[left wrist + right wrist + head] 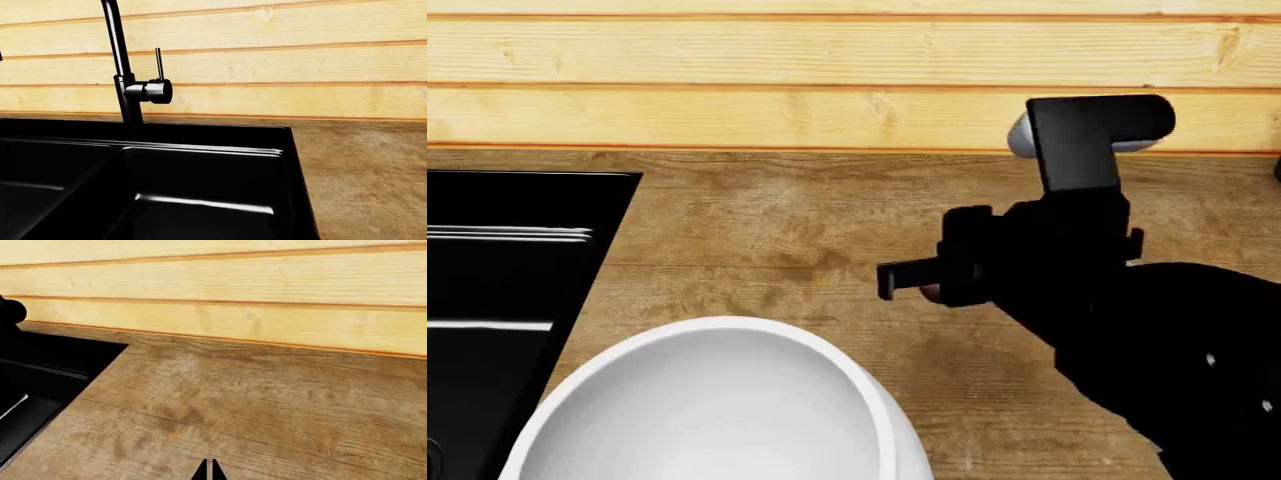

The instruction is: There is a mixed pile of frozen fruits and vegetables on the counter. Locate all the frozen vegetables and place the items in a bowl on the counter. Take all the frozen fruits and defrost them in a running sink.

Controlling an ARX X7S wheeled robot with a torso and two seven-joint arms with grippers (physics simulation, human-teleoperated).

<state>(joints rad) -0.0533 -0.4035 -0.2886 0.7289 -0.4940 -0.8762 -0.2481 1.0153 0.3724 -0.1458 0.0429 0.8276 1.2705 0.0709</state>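
Right gripper: the black right gripper [888,280] reaches out level over the counter, well right of the sink. Its fingertips [209,471] are pinched almost together, with only a thin slit between them.
Held item: a small dark red cherry [930,292] shows as a mere speck under the fingers. It seems to be nipped there, but its stem and outline are too small to make out.
Left gripper: neither its fingers nor its arm appear in any view, so I cannot tell its state.
Bowl: the large glossy white round-bellied bowl [707,400] sits near the counter's front, between the sink and the right arm. The head view's lower edge cuts it off.
Sink: the glossy black rectangular double-basin sink [200,175] is cut off at the left in the head view [507,250]. Its basins are so dark that only part of one drain's rim can be seen.
Faucet: the top of the thin black faucet [120,60] runs out of frame. Its side lever [157,85] stands upright. No stream can be made out.
Dark knob: a dark rounded shape [10,312] sits at the edge of the right wrist view and is hard to identify.
Counter: the light brown wood-grain countertop [774,230] lies bare between the sink's rim and the gripper.
Back edge: the pale yellow plank wall [827,70] closes off the far side.
Hidden: the black arm covers the counter at the head view's lower right.
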